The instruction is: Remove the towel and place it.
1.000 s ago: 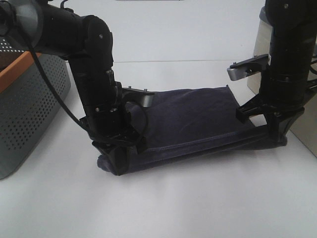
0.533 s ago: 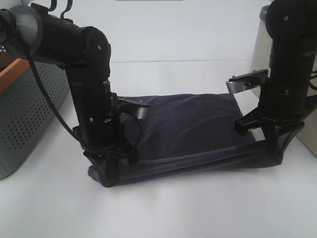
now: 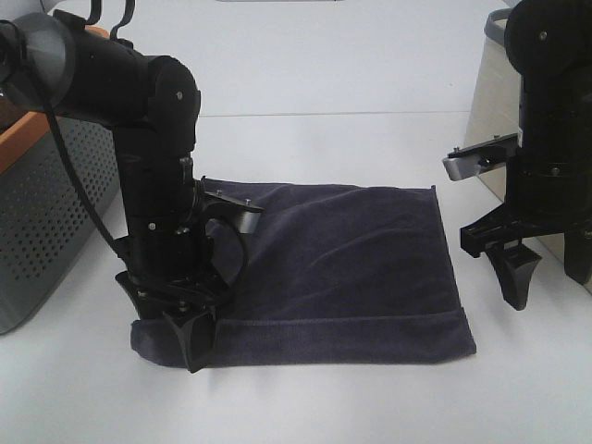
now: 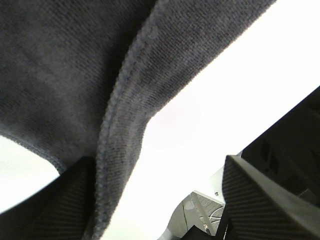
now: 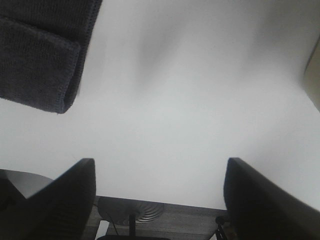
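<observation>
Both hands hang open beside towel (image 3: pixel 342 268).

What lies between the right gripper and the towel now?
Only bare white table. The exterior high view shows the right gripper apart from the towel; the right wrist view confirms this.

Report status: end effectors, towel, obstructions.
Right end effector open, clear of towel. Left end effector open at its corner. Towel flat on table. Nothing obstructing.

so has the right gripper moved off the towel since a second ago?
Yes. The right gripper released the towel and moved right, toward the beige box.
</observation>
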Available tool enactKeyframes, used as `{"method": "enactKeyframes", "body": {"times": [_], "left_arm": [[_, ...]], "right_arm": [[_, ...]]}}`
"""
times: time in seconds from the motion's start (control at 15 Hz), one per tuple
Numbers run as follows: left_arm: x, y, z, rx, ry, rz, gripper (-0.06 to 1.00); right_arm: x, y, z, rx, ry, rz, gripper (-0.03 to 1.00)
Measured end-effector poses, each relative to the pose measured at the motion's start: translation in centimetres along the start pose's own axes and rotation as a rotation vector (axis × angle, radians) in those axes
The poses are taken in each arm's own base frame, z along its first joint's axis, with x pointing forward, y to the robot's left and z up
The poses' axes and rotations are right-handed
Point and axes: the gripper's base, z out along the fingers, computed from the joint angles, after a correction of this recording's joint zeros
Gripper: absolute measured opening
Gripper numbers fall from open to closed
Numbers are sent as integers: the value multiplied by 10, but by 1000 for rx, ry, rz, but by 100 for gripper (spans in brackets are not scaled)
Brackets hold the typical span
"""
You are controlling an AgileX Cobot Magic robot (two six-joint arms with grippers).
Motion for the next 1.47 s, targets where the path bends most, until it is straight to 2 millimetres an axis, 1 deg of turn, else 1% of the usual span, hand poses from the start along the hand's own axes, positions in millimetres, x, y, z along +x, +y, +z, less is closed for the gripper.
{"method": "enactKeyframes", "body": {"times": [0.07,0.27,0.33,0.47,0.53,0.6,0.73,0.8,0.87,0.93,1.0,1.07,1.13,1.2,1.33,1.4,1.47], "left_arm": [[3,-2,-8,-13,-19,8,70],[11,-4,-31,-85,-68,-22,71],[12,-4,-39,-107,-88,-50,71],[14,-6,-52,-126,-129,-78,71],[17,-11,-70,-135,-186,-87,71],[20,-14,-82,-148,-224,-81,71],[24,-20,-111,-180,-316,-62,71],[26,-22,-121,-187,-348,-60,71],[31,-23,-140,-195,-412,-68,71],[37,-20,-162,-201,-483,-99,71],[46,-10,-181,-205,-543,-148,71],[59,6,-197,-211,-596,-214,71],[74,26,-209,-217,-632,-290,71],[90,43,-218,-225,-662,-356,71],[130,78,-238,-257,-727,-496,71],[154,94,-246,-276,-757,-573,71],[174,106,-251,-291,-777,-643,71]], "right_arm": [[2,1,-3,-17,-9,6,66],[13,4,-23,-72,-81,22,66],[16,6,-33,-99,-120,29,66],[23,10,-61,-166,-224,40,67],[28,11,-77,-193,-284,43,70],[32,11,-92,-209,-340,42,74],[42,9,-125,-222,-462,46,78],[46,8,-134,-223,-497,48,78],[52,6,-152,-223,-563,65,79],[60,3,-170,-212,-632,91,79],[70,-3,-190,-194,-711,121,79],[77,-12,-206,-197,-773,158,79],[82,-25,-216,-208,-813,208,79],[86,-41,-221,-218,-839,263,79],[96,-75,-220,-187,-857,375,78],[103,-88,-220,-134,-865,408,78],[110,-94,-219,-87,-869,425,78]]}}
